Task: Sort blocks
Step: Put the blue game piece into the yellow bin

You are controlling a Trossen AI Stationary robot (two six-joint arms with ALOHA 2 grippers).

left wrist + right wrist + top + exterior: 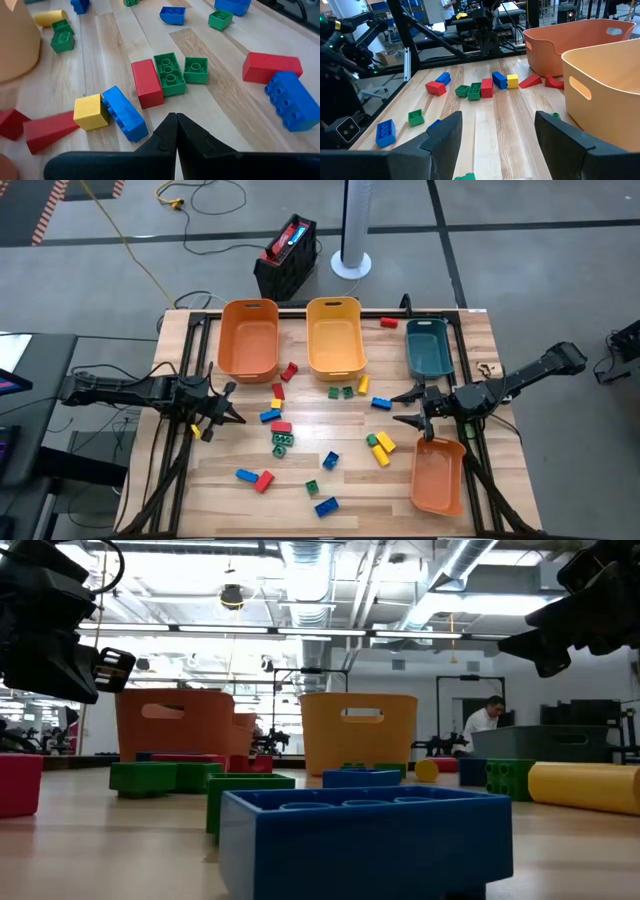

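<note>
- High view: the blocks [282,439] lie loose over the middle of the table [230,495], none in a bin that I can make out. Two orange bins [249,338], a yellow bin [334,334] and a teal bin [428,347] sit along the far and right sides; the second orange one is at the near right. The left gripper [232,411] hangs at the left side of the scatter with its fingers together and nothing between them. The right gripper [408,408] is at the right side, near the teal bin, fingers spread, empty.
- Low view: a blue block [365,840] fills the foreground; green, red and yellow ones lie beyond it, with bins behind. A person [487,721] stands far back in the room.
- Left wrist view: closed fingertips point at a cluster where a red block [147,83] lies against a green block [170,74]; a yellow block [91,112] touches a blue one.
- Right wrist view: open fingers [445,135] frame the scatter, yellow bin close alongside.
- Judgement: sorting looks barely begun, with neither arm carrying anything. The next move calls for picking one block, lowering open fingers astride it, then closing. The left gripper would have to open first. Touching neighbours risk being nudged.
</note>
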